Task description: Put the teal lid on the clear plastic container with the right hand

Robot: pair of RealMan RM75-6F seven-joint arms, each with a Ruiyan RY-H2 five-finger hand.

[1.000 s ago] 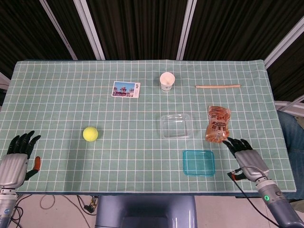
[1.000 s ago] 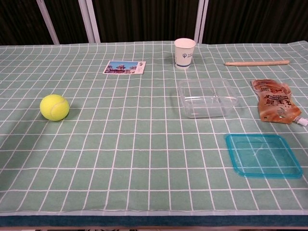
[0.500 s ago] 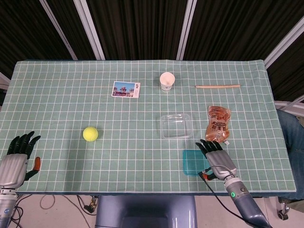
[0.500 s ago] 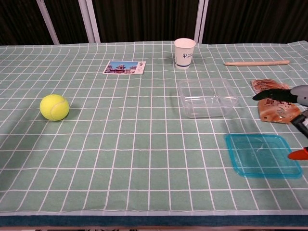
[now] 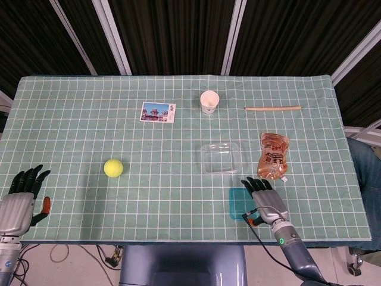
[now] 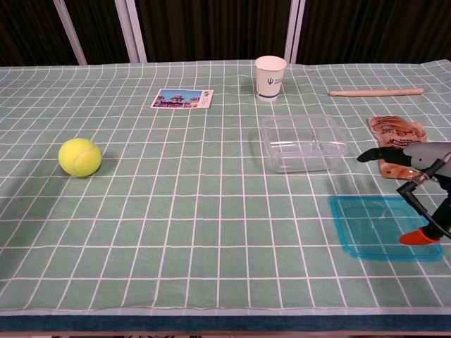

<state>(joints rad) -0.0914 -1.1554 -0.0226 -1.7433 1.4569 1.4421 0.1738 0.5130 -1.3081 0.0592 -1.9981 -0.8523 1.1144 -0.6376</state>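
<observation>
Behind your station hang dark curtains crossed by pale metal struts. The tabletop (image 5: 89,131) is covered edge to edge in a green cloth with a white grid.

Your right hand (image 5: 262,199) comes in over the front edge, right of centre. It hangs above the teal lid (image 6: 377,229), fingers (image 6: 380,153) stretched forward and apart, holding nothing. In the chest view its orange thumb tip sits over the lid's right part; whether it touches the lid cannot be told. Your left hand (image 5: 21,199) is at the front left corner, off the cloth, fingers extended and spread, holding nothing.

The teal lid lies flat near the front edge, right of centre. In the head view the right hand covers its right part.

The clear plastic container (image 5: 221,158) stands uncovered just behind the lid, toward the middle of the tabletop, apart from it.

An orange printed pouch (image 5: 273,155) lies to the right of the container, closer to the right edge.

A postcard (image 5: 158,111) lies flat in the back half, left of centre.

A thin wooden stick (image 5: 272,108) lies parallel to the back edge, toward the back right corner.

A yellow tennis ball (image 5: 113,168) sits in the front left quarter, well apart from everything else.

A white paper cup (image 5: 209,102) stands upright near the back edge, between postcard and stick.
</observation>
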